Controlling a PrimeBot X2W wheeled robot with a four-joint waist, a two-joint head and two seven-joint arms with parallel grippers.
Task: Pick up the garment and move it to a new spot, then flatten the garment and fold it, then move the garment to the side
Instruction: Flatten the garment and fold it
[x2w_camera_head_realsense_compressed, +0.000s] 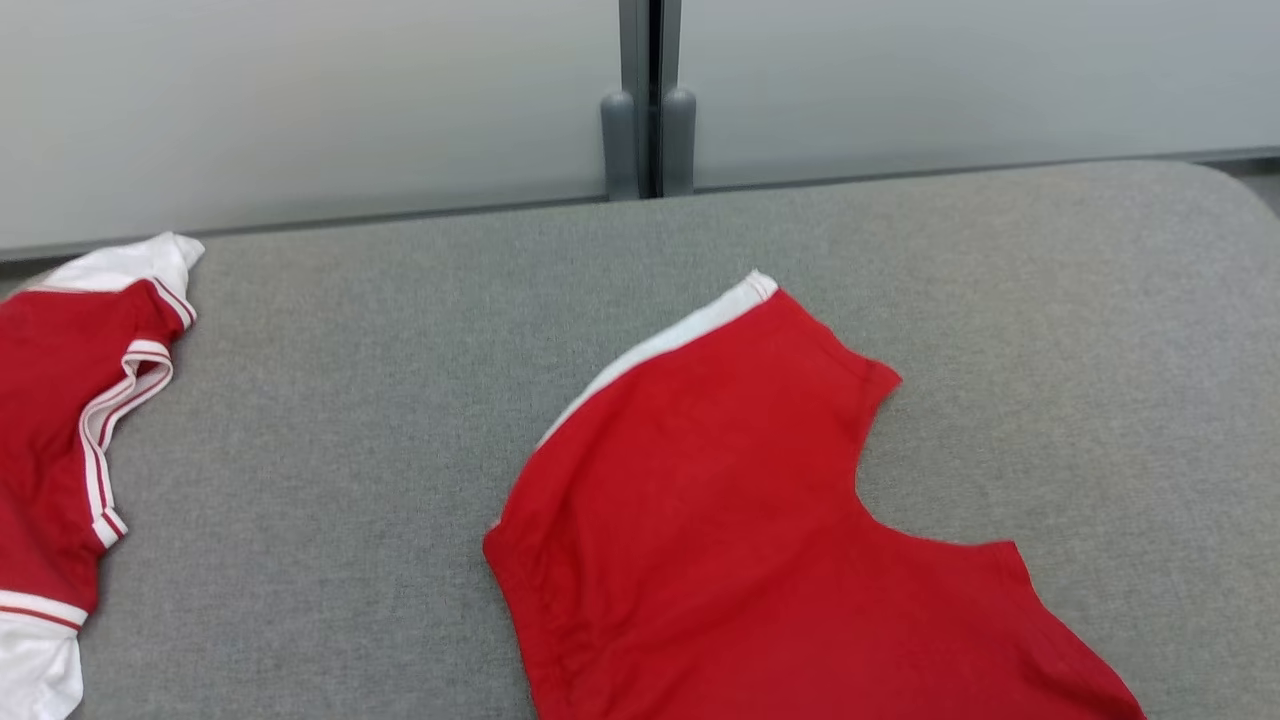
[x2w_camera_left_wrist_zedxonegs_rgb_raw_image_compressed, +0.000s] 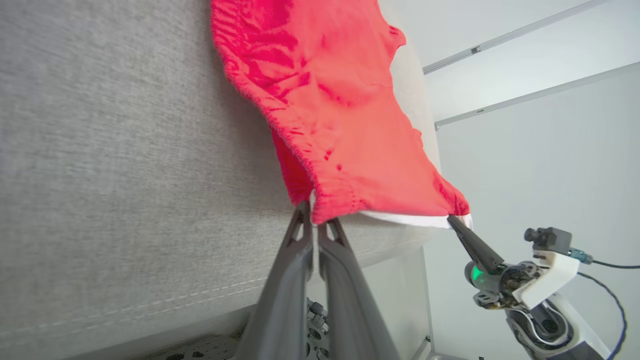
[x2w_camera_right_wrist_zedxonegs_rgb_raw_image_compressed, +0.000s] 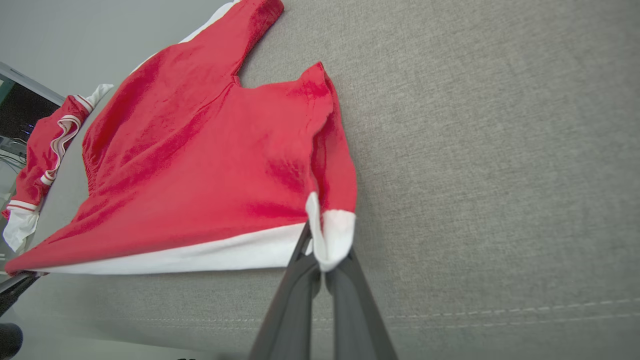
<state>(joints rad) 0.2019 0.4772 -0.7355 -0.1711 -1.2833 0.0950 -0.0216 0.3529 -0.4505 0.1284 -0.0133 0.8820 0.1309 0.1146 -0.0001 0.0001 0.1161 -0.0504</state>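
Observation:
The garment (x2w_camera_head_realsense_compressed: 740, 520) is red with a white band and lies spread on the grey padded table (x2w_camera_head_realsense_compressed: 350, 450), running off the head view's bottom edge. In the left wrist view my left gripper (x2w_camera_left_wrist_zedxonegs_rgb_raw_image_compressed: 314, 220) is shut on a red corner of the garment (x2w_camera_left_wrist_zedxonegs_rgb_raw_image_compressed: 340, 100) near the table's front edge. In the right wrist view my right gripper (x2w_camera_right_wrist_zedxonegs_rgb_raw_image_compressed: 320, 262) is shut on the garment's (x2w_camera_right_wrist_zedxonegs_rgb_raw_image_compressed: 200, 165) white-banded corner. The right gripper (x2w_camera_left_wrist_zedxonegs_rgb_raw_image_compressed: 454, 221) also appears in the left wrist view, pinching that white corner. The garment's side edge stretches between the two grippers.
A second red and white garment (x2w_camera_head_realsense_compressed: 60, 420) lies crumpled at the table's left end. Behind the table stands a pale wall with a grey post (x2w_camera_head_realsense_compressed: 648, 100). Bare grey surface extends to the right of the held garment and between the two garments.

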